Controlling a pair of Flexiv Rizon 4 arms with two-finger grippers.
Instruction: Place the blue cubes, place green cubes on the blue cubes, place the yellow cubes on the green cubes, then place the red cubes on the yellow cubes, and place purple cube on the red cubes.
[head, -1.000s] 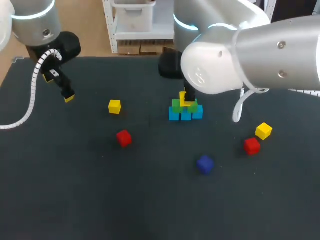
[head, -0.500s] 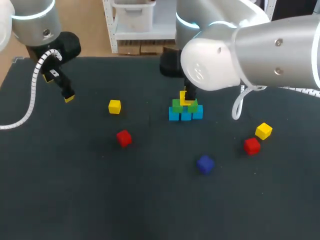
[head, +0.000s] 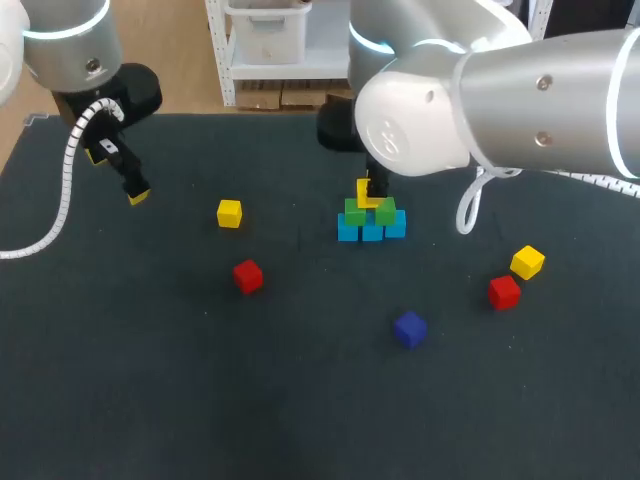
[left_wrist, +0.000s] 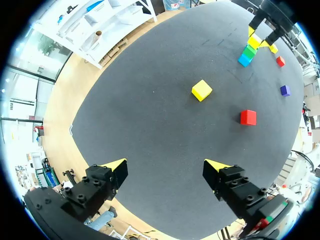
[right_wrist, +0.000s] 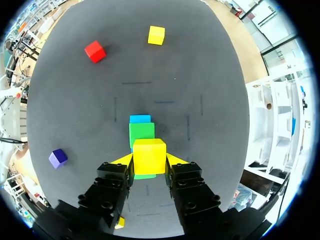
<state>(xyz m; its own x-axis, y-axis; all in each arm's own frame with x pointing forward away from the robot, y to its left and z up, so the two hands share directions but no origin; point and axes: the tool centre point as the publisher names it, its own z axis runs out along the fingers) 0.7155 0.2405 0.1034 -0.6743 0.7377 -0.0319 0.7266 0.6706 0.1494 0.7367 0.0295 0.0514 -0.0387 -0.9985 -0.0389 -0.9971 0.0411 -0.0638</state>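
Note:
A row of blue cubes (head: 371, 230) lies mid-table with green cubes (head: 368, 212) on top. My right gripper (head: 368, 196) hangs just above them, shut on a yellow cube (head: 364, 190). From the right wrist the yellow cube (right_wrist: 149, 156) sits between both fingers of the right gripper (right_wrist: 149, 161), over a green cube (right_wrist: 141, 134) and a blue cube (right_wrist: 140, 119). Loose cubes: yellow (head: 229, 213), red (head: 247, 275), purple (head: 409, 328), red (head: 504, 291), yellow (head: 527, 262). My left gripper (head: 135, 190) stands open at the far left, holding nothing.
In the left wrist view, the left gripper (left_wrist: 167, 167) has bare dark mat between its fingers. Ahead of it lie the yellow cube (left_wrist: 201, 90) and red cube (left_wrist: 248, 117), with the stack (left_wrist: 247, 54) farther off. The mat's front half holds only the purple cube.
The right arm has shifted slightly, and the held yellow cube has crept a little toward the table's far side over the green cubes. The left arm has stayed still.

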